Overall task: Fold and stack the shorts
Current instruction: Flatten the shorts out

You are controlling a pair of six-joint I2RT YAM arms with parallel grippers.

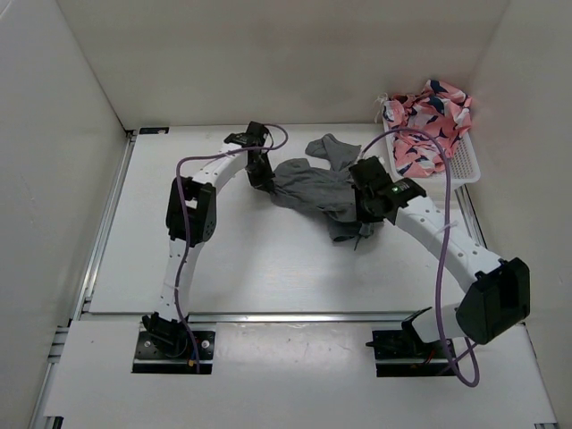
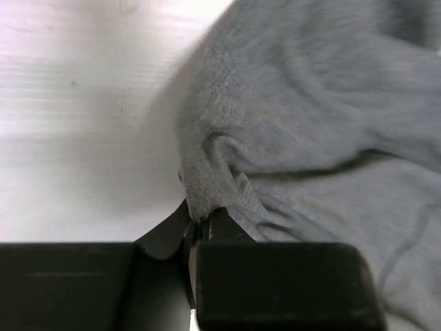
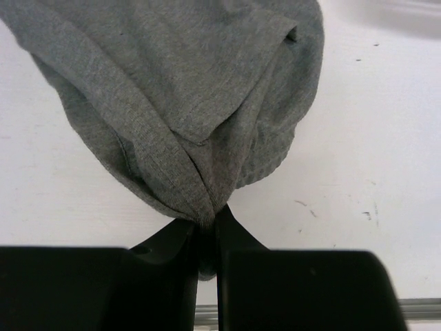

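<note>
Grey shorts (image 1: 308, 189) bunched between left gripper (image 1: 264, 177) and right gripper (image 1: 365, 207), pink patterned cloth (image 1: 429, 121) in white basket (image 1: 465, 166)

Top camera looks down — wrist cameras hug the shorts (image 1: 313, 188).

Shorts (image 1: 308, 186) at centre frame, between left gripper (image 1: 266, 181) and right gripper (image 1: 365, 219).
Both grippers hold them; a basket (image 1: 466, 170) at upper right holds a cloth heap (image 1: 429, 116).
</note>
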